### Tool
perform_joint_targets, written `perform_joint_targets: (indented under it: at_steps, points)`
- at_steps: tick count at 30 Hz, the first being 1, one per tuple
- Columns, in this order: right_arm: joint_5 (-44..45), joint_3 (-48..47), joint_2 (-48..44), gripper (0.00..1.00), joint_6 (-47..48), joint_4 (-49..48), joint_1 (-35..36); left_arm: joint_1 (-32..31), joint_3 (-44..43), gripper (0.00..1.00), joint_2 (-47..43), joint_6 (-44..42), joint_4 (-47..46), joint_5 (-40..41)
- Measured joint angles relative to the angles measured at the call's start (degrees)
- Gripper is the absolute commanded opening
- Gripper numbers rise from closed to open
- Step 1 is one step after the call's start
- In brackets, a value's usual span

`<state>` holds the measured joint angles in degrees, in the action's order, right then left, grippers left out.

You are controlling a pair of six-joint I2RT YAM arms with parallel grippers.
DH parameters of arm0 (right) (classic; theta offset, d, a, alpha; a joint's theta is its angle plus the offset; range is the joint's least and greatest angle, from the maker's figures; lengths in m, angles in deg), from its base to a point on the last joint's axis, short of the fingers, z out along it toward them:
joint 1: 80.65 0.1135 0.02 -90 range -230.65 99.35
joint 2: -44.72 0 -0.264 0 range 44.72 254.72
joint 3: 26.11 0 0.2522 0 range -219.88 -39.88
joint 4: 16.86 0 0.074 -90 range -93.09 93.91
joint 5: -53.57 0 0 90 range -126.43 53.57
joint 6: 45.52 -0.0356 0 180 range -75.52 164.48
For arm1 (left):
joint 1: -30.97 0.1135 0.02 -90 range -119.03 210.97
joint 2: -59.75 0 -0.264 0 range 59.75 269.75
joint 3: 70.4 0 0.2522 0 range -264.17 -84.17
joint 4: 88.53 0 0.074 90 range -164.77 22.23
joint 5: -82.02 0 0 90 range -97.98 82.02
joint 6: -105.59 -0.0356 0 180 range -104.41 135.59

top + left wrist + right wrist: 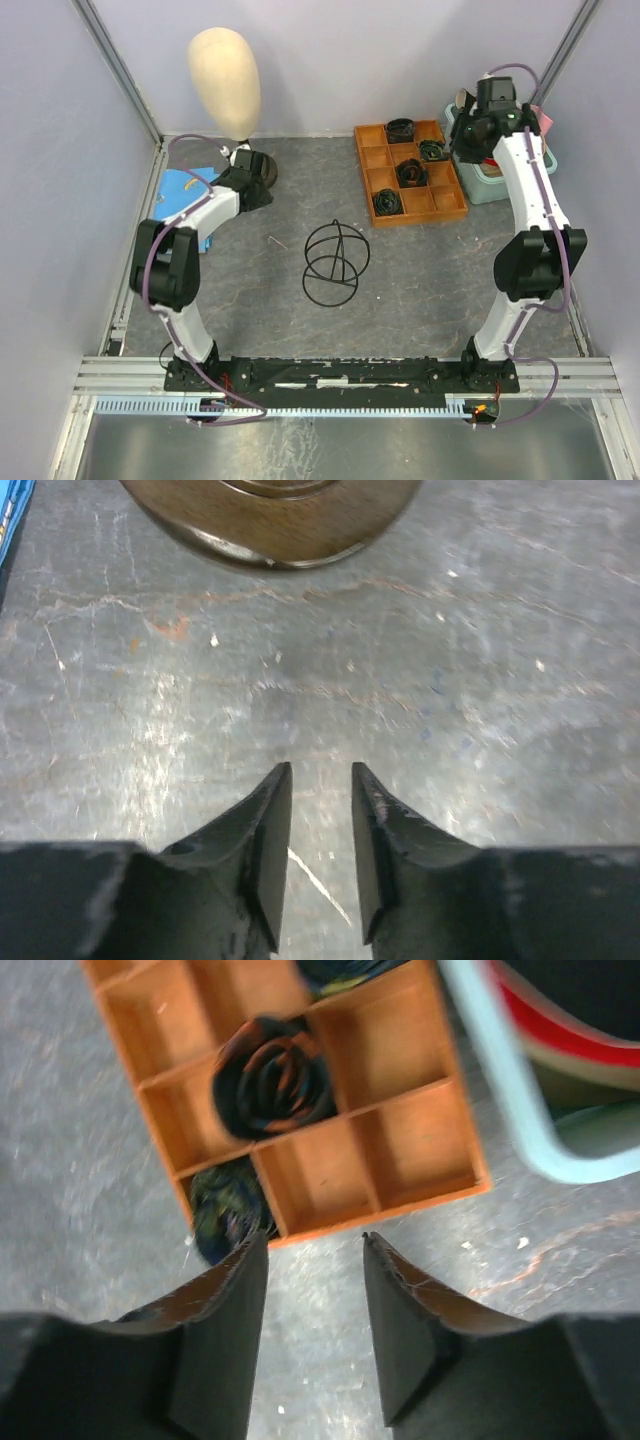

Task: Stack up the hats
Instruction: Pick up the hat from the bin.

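Top external view showed no hats stacked; the whole job seemingly lay ahead. Both left gripper [320, 770] and right gripper [315, 1242] stood slightly parted and empty. The tub [497, 1065] ahead-right of the latter perhaps held hats.

- Just ahead of the left pincer [320, 780] stands the mannequin's brown stand [275, 520].
- A black wire frame [335, 262] sits mid-worktop [430, 280], with bare room on both sides.
- Below the right pincer [315, 1245], the orange divided tray [420, 216] and teal tub [497, 1070] crowd the far-right corner.
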<state>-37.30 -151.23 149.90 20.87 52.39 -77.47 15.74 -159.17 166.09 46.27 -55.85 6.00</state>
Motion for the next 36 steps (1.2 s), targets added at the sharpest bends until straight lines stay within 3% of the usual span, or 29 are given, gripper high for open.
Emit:
perform_joint_targets:
  at_steps: [7,12,18,36]
  points:
    - [3.2,-10.0,9.6,0.66,-1.7,-0.5,-9.4,-2.1,5.5,0.51,-11.1,0.0,-0.6,-5.3]
    - [5.1,-18.4,17.6,0.67,-1.7,-0.5,-10.6,-2.8,7.1,0.53,-15.8,0.0,-0.4,-7.9]
    - [5.0,-18.2,18.8,0.68,-4.2,-0.9,-11.1,-2.8,7.3,0.53,-19.0,0.0,-0.5,-8.7]
    - [14.0,-13.0,15.2,0.7,-4.5,-4.5,-17.0,-2.8,8.7,0.54,-17.0,-0.1,-1.7,-12.9]
